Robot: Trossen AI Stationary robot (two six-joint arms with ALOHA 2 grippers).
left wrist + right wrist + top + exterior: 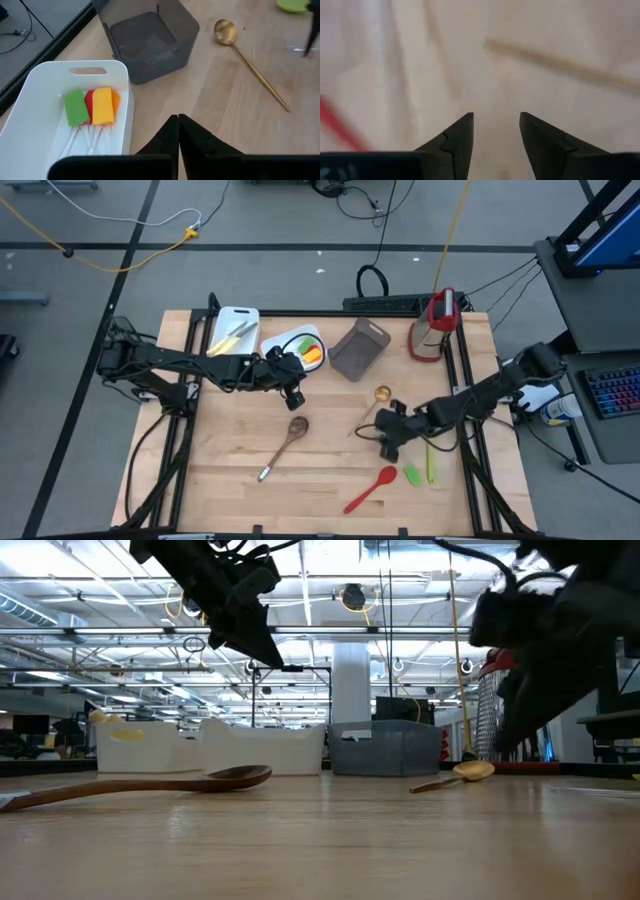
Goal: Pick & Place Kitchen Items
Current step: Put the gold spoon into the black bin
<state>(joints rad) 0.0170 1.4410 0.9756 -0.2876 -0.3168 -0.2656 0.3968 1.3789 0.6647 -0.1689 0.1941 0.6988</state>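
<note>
spatulas (pixel 92 107) in white bin (pixel 30 100), wrist and high views

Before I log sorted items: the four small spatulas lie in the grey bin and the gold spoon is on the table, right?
Not quite. The spatulas lie in the white bin, as the left wrist view shows; the grey bin beside it looks empty. The gold spoon is on the table.

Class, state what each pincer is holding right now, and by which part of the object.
Nothing is held. The left pincer is shut and empty near the white bin; the right pincer is open above bare table.
</note>
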